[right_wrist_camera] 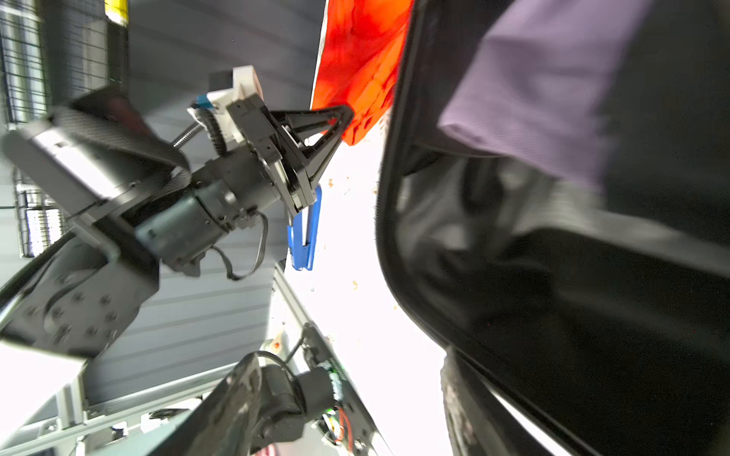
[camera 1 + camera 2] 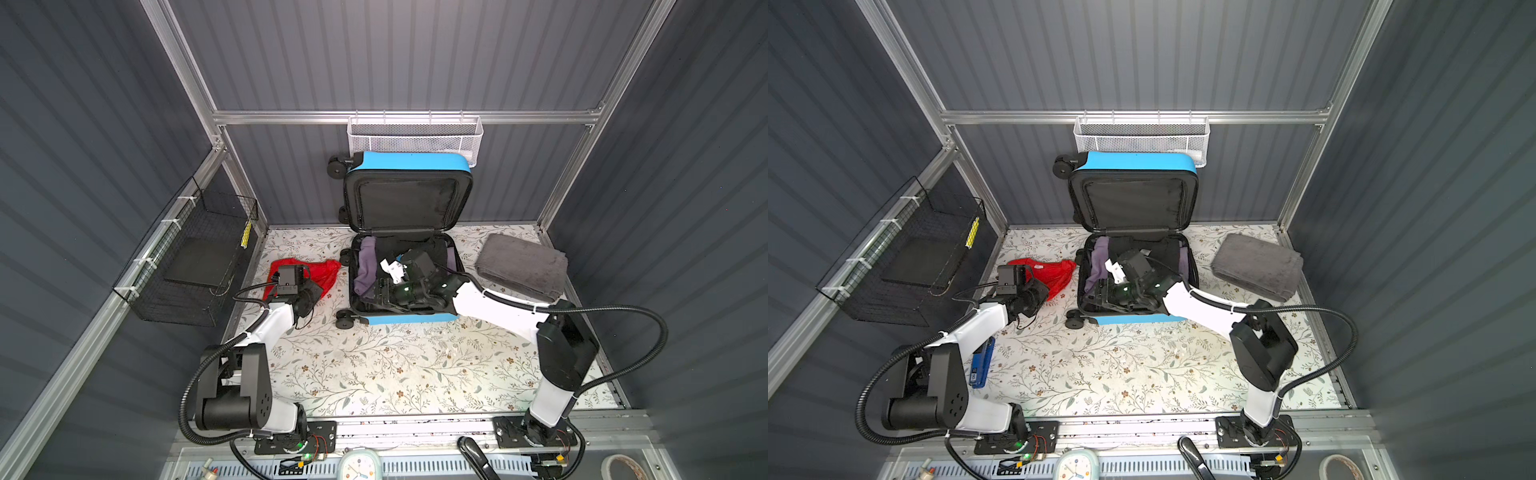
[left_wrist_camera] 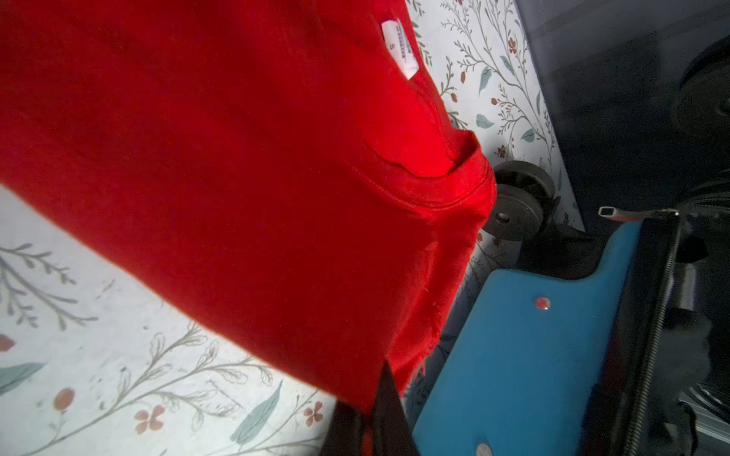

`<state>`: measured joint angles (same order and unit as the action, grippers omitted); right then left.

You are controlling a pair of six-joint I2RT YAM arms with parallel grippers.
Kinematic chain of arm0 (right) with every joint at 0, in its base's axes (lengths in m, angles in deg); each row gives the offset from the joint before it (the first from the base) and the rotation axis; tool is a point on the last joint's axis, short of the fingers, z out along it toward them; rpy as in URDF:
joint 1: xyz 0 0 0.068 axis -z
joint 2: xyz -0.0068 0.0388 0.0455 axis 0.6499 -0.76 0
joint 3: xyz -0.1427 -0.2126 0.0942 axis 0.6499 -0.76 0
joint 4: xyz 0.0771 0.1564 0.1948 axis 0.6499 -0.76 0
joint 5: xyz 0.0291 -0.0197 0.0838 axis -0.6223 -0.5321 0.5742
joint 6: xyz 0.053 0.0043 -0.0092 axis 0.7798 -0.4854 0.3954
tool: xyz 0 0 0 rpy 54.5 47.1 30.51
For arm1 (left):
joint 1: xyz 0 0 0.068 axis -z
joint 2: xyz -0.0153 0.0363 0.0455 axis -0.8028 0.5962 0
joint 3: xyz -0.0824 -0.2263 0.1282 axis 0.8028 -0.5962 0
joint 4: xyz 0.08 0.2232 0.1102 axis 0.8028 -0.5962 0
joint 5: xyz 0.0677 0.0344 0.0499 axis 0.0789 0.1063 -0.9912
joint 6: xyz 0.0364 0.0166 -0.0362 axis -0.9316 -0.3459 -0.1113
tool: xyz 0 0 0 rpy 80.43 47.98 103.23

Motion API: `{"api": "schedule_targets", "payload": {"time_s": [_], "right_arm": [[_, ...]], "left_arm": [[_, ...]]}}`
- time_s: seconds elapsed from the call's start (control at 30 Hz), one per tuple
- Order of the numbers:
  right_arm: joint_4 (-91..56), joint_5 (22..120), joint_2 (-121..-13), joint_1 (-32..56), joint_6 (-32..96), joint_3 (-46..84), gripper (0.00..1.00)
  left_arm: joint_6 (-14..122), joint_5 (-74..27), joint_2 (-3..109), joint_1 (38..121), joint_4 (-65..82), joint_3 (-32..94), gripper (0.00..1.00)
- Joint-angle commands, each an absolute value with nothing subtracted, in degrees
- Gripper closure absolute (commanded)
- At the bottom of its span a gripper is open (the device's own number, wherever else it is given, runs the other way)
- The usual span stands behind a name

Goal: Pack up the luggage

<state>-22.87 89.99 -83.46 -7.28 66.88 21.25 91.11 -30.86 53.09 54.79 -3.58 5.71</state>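
The luggage (image 2: 409, 319) lies open at the back of the table, its lid standing upright. The right wrist view shows the left gripper (image 1: 348, 113) with fingers pinched on a red shirt (image 3: 237, 177). Only the left wrist view shows the shirt's white size label (image 3: 399, 47). The right gripper (image 2: 376, 291) reaches inside the luggage by a purple garment (image 2: 368, 266); its fingers are mostly open.
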Motion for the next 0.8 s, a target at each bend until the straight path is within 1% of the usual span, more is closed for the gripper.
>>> {"api": "schedule_targets", "payload": {"time_s": [0.0,0.1,0.23,0.43,0.57,0.77], "right_arm": [[-18.82,90.38,-87.7,-9.55,74.86,25.29,0.29],[-14.02,90.48,-91.38,-10.89,80.83,26.6,0.29],[-18.4,88.24,-94.72,-12.95,80.87,32.98,0.28],[-24.26,84.14,-97.33,-13.61,81.04,38.52,0.22],[-26.2,84.18,-99.65,-13.53,81.0,42.43,0.18],[-28.0,84.79,-102.87,-13.0,81.16,46.1,0.16]], "left_arm": [[92.39,-29.55,50.05,54.54,-5.7,6.4,1.0],[93.02,-28.96,48.02,54.46,-6.35,6.26,1.0],[94.25,-27.8,45.23,54.46,-6.66,5.24,1.0],[95.37,-26.68,40.92,54.37,-7.35,4.05,1.0],[96.38,-25.53,39.1,54.37,-6.98,2.92,1.0],[97.07,-24.58,36.7,54.28,-6.62,2.04,1.0]]}}
